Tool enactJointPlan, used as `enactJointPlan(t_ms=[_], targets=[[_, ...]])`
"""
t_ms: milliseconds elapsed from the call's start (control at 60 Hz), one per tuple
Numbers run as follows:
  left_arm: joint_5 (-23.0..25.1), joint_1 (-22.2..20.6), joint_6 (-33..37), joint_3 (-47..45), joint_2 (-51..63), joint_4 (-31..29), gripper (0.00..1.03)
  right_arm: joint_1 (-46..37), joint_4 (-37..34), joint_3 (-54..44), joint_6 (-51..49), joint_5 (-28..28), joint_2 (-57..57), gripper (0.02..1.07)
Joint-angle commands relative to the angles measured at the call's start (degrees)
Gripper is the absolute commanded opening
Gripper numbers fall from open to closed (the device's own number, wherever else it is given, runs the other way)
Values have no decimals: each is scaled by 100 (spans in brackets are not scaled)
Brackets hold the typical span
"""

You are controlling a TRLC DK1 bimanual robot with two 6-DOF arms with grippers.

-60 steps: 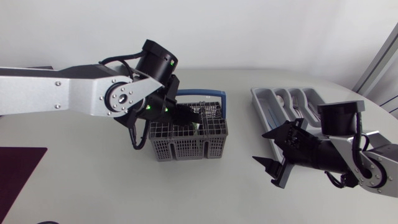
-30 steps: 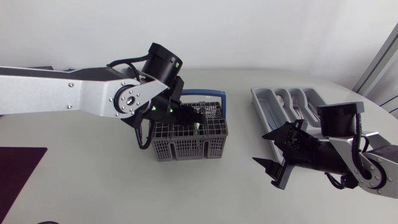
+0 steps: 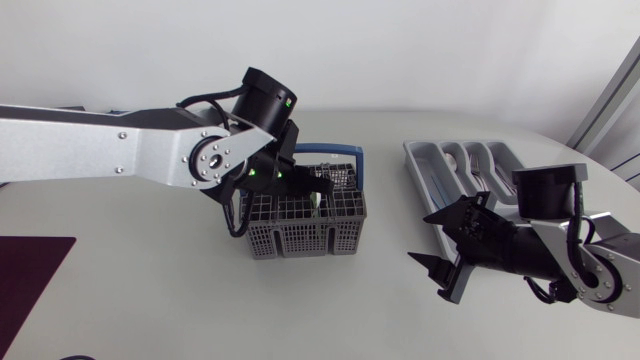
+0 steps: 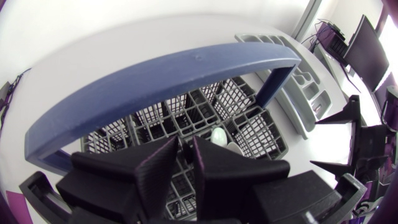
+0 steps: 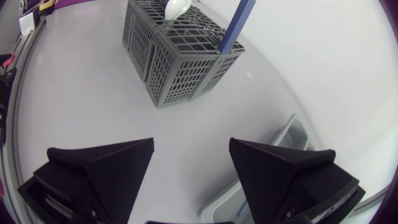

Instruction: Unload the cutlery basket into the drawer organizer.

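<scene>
The grey cutlery basket (image 3: 300, 225) with a blue handle (image 3: 340, 153) stands mid-table. My left gripper (image 3: 318, 187) is just over its top beside the handle (image 4: 168, 71). In the left wrist view that gripper (image 4: 185, 146) has its fingers nearly together, a thin slit between them with nothing seen in it. A white spoon bowl (image 4: 219, 135) pokes up just beside one fingertip. The grey drawer organizer (image 3: 440, 165) lies at the right with cutlery in its slots. My right gripper (image 3: 445, 250) hangs open and empty in front of it, facing the basket (image 5: 180, 53) and spoon (image 5: 176, 7).
A dark purple mat (image 3: 25, 270) lies at the table's front left. Bare white tabletop lies between the basket and my right gripper (image 5: 189, 155). A corner of the organizer (image 5: 287, 138) shows beside its fingers (image 5: 106, 165).
My left gripper's fingers have narrowed above the basket and the arm has shifted slightly to the right. The right arm has not moved.
</scene>
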Motion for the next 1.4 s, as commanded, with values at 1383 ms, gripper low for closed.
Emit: enactJointPlan(t_ms=[1383], targets=[[1475, 452, -288, -614, -777, 393, 12, 84, 121, -199, -124, 33, 48, 89]])
